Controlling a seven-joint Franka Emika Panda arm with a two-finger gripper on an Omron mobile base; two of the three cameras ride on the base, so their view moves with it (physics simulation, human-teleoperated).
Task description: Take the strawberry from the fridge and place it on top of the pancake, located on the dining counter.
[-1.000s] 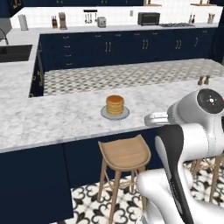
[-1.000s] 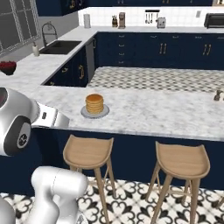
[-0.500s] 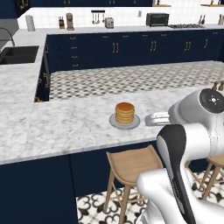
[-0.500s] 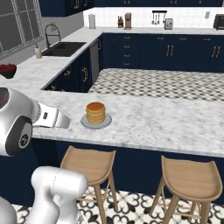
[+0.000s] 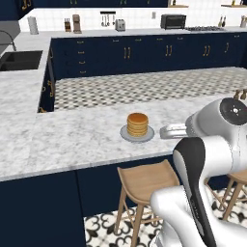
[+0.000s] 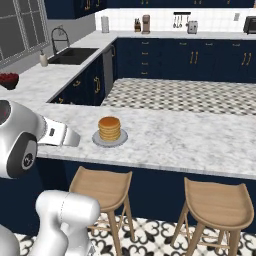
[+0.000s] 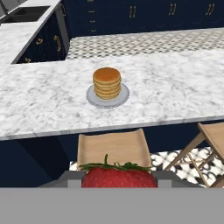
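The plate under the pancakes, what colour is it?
Grey. The round plate under the golden-brown pancake stack shows best in the hand view.

A red strawberry (image 7: 118,178) with green leaves is seen at 6 o'clock in the hand view. Golden-brown pancakes (image 7: 106,82) are stacked on a grey plate (image 7: 94,99). White-grey veined marble tops the navy-based dining counter (image 7: 175,92); the stools (image 6: 101,187) are light wood.

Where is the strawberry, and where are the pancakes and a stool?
strawberry (image 7: 117,177), hand view, its red front.
pancake (image 5: 137,123), left base view, side of the stack.
stool (image 6: 217,203), right base view, its wooden seat.
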